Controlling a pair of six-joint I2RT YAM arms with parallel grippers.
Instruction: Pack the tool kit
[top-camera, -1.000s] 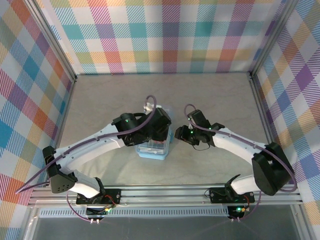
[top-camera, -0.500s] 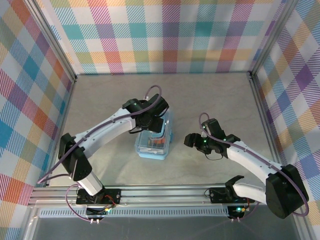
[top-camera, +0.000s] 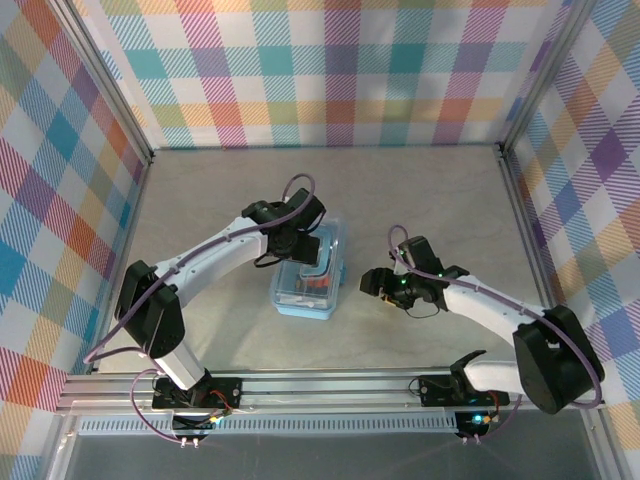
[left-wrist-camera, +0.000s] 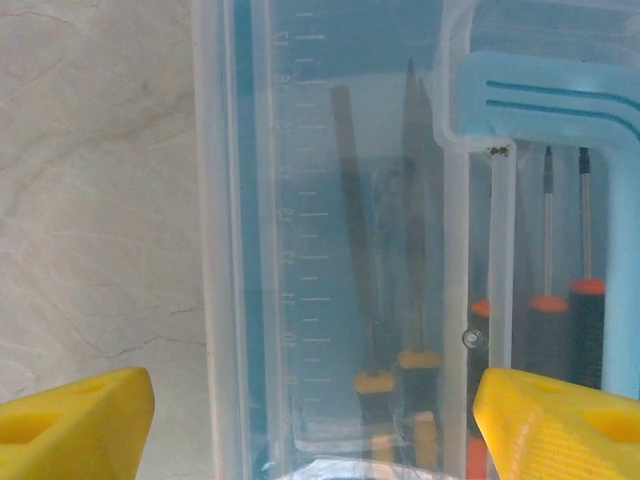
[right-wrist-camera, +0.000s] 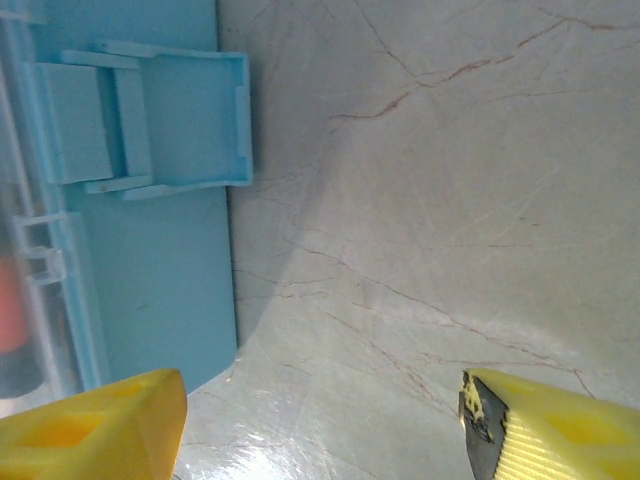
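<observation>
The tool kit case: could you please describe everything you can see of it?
The tool kit case is a rectangular box of light-blue translucent plastic with a clear lid bearing ruler marks and opaque blue latch parts. It lies flat on the marbled table, lid up. Screwdrivers with black-orange and yellow handles lie inside. The open left tool hangs over its far end.

Light is bright, even and diffuse from above; the arms (top-camera: 215, 255) cast only faint, soft shadows on the worktop (top-camera: 200, 200). The top view is sharp. The left wrist view looks hazy through the case (left-wrist-camera: 330, 200) lid. In the right wrist view the case throws a soft shadow, and mild glare shines low on the worktop.
</observation>
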